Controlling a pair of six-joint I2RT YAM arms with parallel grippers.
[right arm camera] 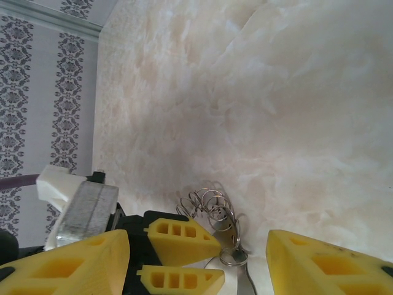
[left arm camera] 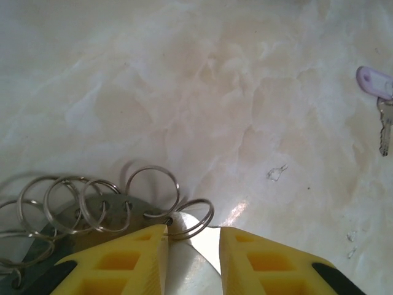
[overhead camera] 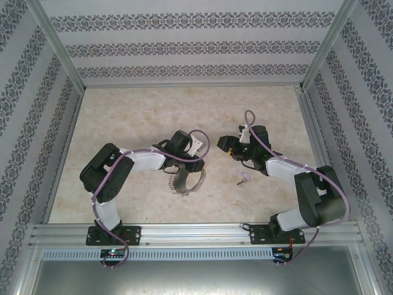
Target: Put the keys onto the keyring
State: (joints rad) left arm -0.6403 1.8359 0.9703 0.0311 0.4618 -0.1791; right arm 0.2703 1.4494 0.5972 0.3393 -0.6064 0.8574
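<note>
One key (overhead camera: pixel 244 177) loose. Position?
Flat on the table (overhead camera: pixel 153 117), near side, right of the keyring (overhead camera: pixel 187 182), apart from it.
Left gripper (left arm camera: pixel 193 231)?
Jaws partly closed, at the keyring's rim, not yet pinching it.
Right gripper (right arm camera: pixel 198 238)?
Jaws wide apart, holding nothing, just beyond the key.

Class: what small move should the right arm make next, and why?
Probably lower the right gripper to the key: it is open and empty, the key lies loose on the table, while the left gripper is at the keyring, not yet gripping it.
</note>
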